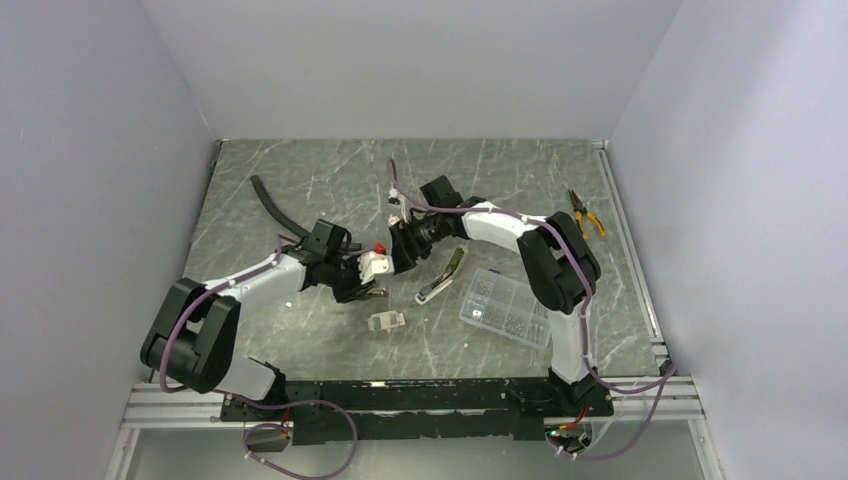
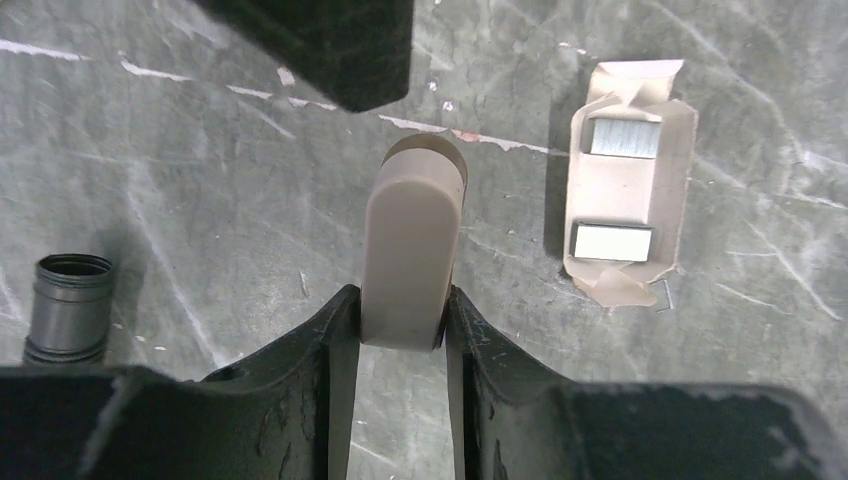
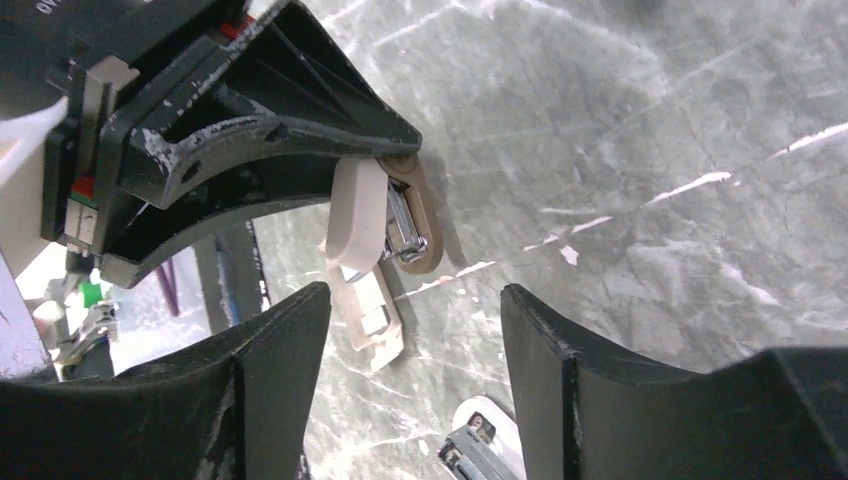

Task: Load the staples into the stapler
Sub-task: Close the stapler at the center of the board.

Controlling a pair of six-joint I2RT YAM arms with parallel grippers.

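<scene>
The stapler [image 2: 410,250], small and olive-grey with a rounded top, sits rear end first between the fingers of my left gripper [image 2: 400,300], which is shut on it. The right wrist view shows the stapler [image 3: 357,215] with chrome metal under its top arm, held by the left fingers [image 3: 270,100]. My right gripper [image 3: 415,290] is open and empty, just short of the stapler's nose. From above, the left gripper [image 1: 358,278] and right gripper [image 1: 402,255] face each other at mid-table. The staples [image 2: 612,241] lie as two silver blocks in a torn paper tray [image 1: 387,320].
A second stapler-like tool [image 1: 440,275] lies opened flat, olive arm back and white base forward, beside the right gripper. Right of it stands a clear compartment box [image 1: 505,308]. Pliers [image 1: 587,213] lie at the far right and a black tube [image 1: 272,208] at the back left. A black cylinder [image 2: 68,305] lies near the left gripper.
</scene>
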